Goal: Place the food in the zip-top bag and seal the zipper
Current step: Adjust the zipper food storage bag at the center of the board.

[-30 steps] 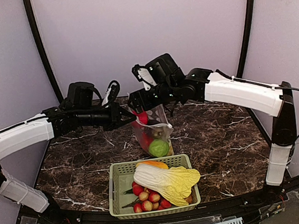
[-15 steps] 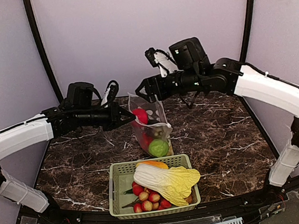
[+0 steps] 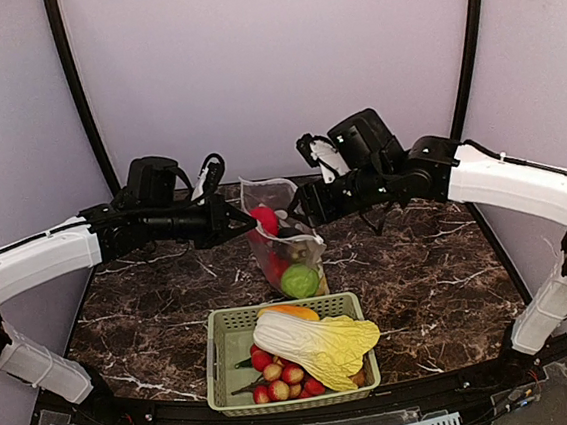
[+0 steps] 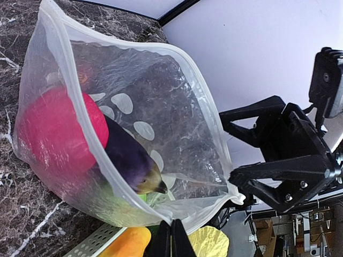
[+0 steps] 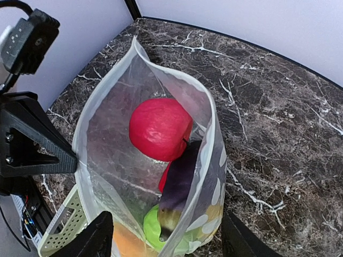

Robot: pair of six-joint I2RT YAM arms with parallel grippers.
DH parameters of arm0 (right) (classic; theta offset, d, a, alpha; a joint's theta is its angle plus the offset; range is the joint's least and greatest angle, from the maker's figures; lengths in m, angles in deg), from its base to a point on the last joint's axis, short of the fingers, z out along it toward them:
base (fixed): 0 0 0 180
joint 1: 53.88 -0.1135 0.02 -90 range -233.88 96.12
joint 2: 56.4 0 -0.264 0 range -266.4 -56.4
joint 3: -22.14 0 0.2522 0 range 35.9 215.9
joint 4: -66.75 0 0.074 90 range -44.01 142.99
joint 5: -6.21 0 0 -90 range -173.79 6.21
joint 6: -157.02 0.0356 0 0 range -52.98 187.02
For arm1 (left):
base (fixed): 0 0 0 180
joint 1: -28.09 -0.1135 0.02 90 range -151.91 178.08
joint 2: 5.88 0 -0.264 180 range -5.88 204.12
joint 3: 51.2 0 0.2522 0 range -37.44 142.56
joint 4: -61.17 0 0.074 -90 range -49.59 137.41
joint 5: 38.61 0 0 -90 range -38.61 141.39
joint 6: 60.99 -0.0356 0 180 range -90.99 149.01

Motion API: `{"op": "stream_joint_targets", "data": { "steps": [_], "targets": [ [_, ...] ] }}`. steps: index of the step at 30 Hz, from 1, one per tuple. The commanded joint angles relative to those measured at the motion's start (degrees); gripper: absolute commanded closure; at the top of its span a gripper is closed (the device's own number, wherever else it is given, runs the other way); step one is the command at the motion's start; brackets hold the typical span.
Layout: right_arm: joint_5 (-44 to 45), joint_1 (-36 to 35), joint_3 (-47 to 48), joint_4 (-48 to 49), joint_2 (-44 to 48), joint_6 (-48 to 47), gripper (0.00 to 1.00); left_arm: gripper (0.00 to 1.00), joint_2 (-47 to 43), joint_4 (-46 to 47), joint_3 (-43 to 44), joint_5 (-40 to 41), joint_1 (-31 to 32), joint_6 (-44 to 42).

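The dotted clear zip-top bag (image 3: 289,244) stands open on the marble table. It holds the magenta fruit (image 5: 159,128), a purple eggplant (image 5: 179,179), the green apple (image 5: 154,229) and a bit of the red pepper (image 5: 166,181). My left gripper (image 3: 249,224) is shut on the bag's mouth edge, which shows in its wrist view (image 4: 171,240). The zipper strip (image 4: 185,60) gapes wide. My right gripper (image 3: 303,211) is open and empty just right of the mouth, its fingers (image 5: 101,236) spread either side of the bag. The napa cabbage (image 3: 316,342) lies in the basket.
The pale green slotted basket (image 3: 221,364) sits in front of the bag, holding an orange piece (image 3: 288,312) and several small red fruits (image 3: 277,374). Curved black frame bars (image 3: 75,82) rise at the back on both sides.
My right gripper pulled up and to the right away from the bag's mouth, then came down beside the bag's right side. The left arm and the bag stayed put.
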Motion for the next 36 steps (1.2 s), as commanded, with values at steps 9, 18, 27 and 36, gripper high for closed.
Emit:
{"op": "stream_joint_targets", "data": {
  "steps": [9,18,27,36],
  "targets": [
    [-1.90,0.43,9.26,-2.81,-4.31,-2.56,1.00,0.99,-2.09,-3.64,3.47,2.78,-0.41,-1.89],
    [-0.04,0.41,9.73,-1.61,0.92,-4.33,1.00,0.99,-6.00,-12.57,8.95,12.14,-0.80,-5.82],
    [-0.70,0.42,0.81,-1.34,-2.72,0.14,1.00,0.99,-3.97,-11.11,0.83,12.76,-1.31,-3.61],
    [-3.58,0.43,2.39,-0.55,-1.81,-0.01,0.94,0.99,-3.09,-9.30,0.67,11.10,-1.33,-3.22]
  ]
}}
